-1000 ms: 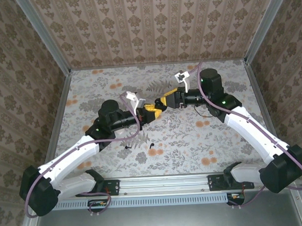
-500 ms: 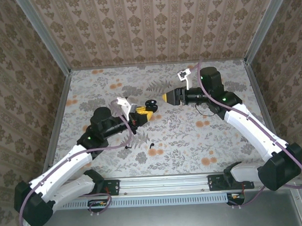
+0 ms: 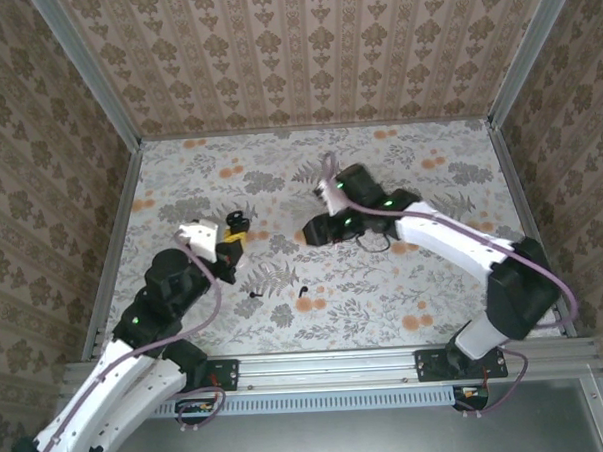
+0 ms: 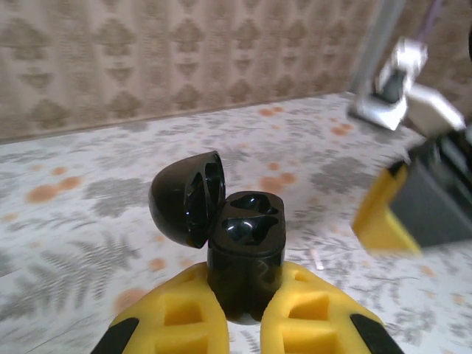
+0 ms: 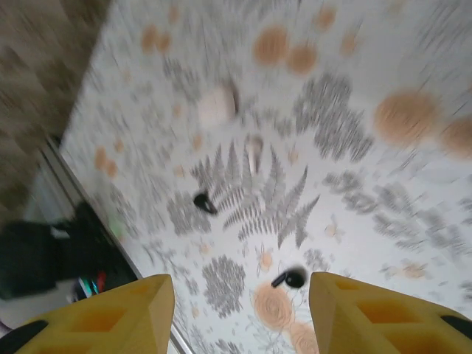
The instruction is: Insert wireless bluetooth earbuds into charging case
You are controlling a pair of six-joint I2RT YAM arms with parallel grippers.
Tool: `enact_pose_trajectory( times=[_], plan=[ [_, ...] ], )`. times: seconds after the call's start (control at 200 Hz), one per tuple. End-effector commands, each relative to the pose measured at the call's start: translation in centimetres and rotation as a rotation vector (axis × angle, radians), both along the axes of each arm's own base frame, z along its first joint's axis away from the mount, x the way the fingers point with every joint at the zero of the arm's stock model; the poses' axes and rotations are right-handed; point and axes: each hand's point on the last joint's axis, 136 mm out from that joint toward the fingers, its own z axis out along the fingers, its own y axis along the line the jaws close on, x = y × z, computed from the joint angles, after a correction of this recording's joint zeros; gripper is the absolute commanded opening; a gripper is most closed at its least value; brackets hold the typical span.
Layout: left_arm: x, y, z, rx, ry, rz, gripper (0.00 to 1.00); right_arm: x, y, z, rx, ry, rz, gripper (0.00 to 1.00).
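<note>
The charging case [image 4: 245, 234] is a small glossy black box. Its rounded lid [image 4: 188, 198] is swung open to one side, and the two moulded sockets in its top are empty. The left hand [image 4: 243, 313] clamps the case's lower body between its yellow fingers and holds it upright. The wireless bluetooth earbuds [image 5: 289, 279] are two tiny black hooked pieces lying loose on the floral desk [image 3: 385, 302], apart from each other. From above, both lie nearer the arm bases than the case and off to its right. The right hand [image 5: 240, 295] hangs to the right of the case, fingers spread moderately wide with nothing between them.
</note>
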Motion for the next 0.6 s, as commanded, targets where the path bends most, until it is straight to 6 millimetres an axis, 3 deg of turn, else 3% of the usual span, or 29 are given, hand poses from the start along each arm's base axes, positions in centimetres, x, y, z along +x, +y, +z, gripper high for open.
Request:
enact_pose_trajectory(
  times=[0.0,0.14,0.245,0.595],
  plan=[
    [-0.1,5.7,-1.4,0.054,0.030,0.260,0.00,-2.5,3.2,-2.3,-0.124,-0.049,0.169,0.52],
    [-1.4,8.8,-0.7,0.018,-0.006,0.374,0.00,-5.7,7.4,-5.8,-0.240,-0.077,0.349,0.52],
    [-2.3,10.2,-0.1,-0.005,-0.031,0.416,0.00,-6.7,9.7,-7.6,-0.279,-0.084,0.422,0.52],
    [-4.2,12.5,1.3,-0.019,-0.068,0.455,0.00,-5.5,12.8,-11.3,-0.465,-0.174,0.537,0.51]
  ],
)
